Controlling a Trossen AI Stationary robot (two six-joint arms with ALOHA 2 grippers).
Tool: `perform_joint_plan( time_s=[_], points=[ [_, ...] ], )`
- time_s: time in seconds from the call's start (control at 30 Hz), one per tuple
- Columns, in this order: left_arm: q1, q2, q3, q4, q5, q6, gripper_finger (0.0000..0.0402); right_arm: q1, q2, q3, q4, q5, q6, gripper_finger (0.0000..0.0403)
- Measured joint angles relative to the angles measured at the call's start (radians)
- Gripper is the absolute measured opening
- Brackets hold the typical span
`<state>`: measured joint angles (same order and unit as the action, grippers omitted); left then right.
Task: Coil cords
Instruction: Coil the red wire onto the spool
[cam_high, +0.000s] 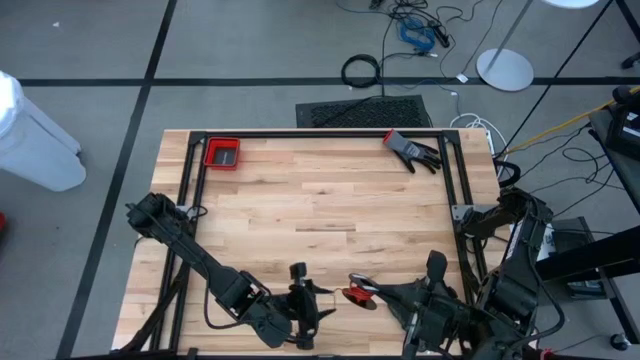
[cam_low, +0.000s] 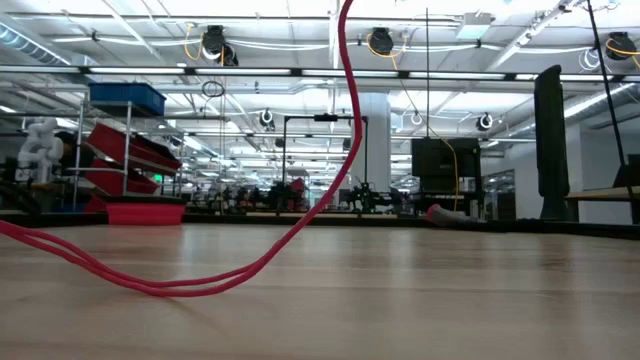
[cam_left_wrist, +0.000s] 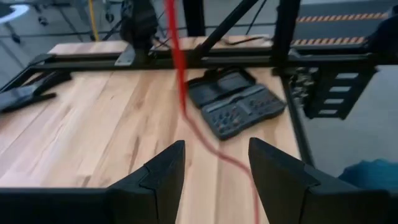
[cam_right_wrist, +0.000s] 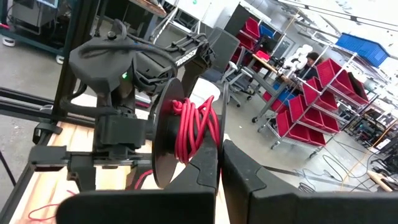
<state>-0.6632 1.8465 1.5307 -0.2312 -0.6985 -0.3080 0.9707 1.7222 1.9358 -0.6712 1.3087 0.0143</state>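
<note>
One red cord (cam_right_wrist: 194, 127) is counted, and it is seen wound in several turns on one black spool disc (cam_right_wrist: 163, 140) held up above the near edge of the wooden table (cam_high: 330, 200), between the two arms. From the spool a free length of the cord hangs down and is laid in a low loop on the tabletop, as is seen in the low view (cam_low: 300, 225), where two strands run side by side near the wood at the left. Two grippers are counted. The right gripper (cam_right_wrist: 219, 165) is seen pinched tight on the spool's disc at its lower edge, the fingers closed against each other around the rim. The left gripper (cam_left_wrist: 214, 171) is held with its fingers spread apart, and the red strand is seen passing between them without being clamped; nothing is grasped by it. One red tray (cam_high: 222, 154) is placed at the far left corner of the table, and one dark glove (cam_high: 412, 150) with a red cuff is laid near the far right corner. One dark flat case (cam_left_wrist: 236, 102) with small compartments is seen on the table in the left wrist view. No writing or label can be read on any of these things.
</note>
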Motion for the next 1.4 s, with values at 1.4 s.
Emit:
perform_joint_plan(
  time_s=[1.4],
  points=[
    [0.022,0.0,0.0,0.039,0.023,0.001,0.0134,0.0,0.0,0.0,0.001,0.0,0.0,0.0]
  ],
)
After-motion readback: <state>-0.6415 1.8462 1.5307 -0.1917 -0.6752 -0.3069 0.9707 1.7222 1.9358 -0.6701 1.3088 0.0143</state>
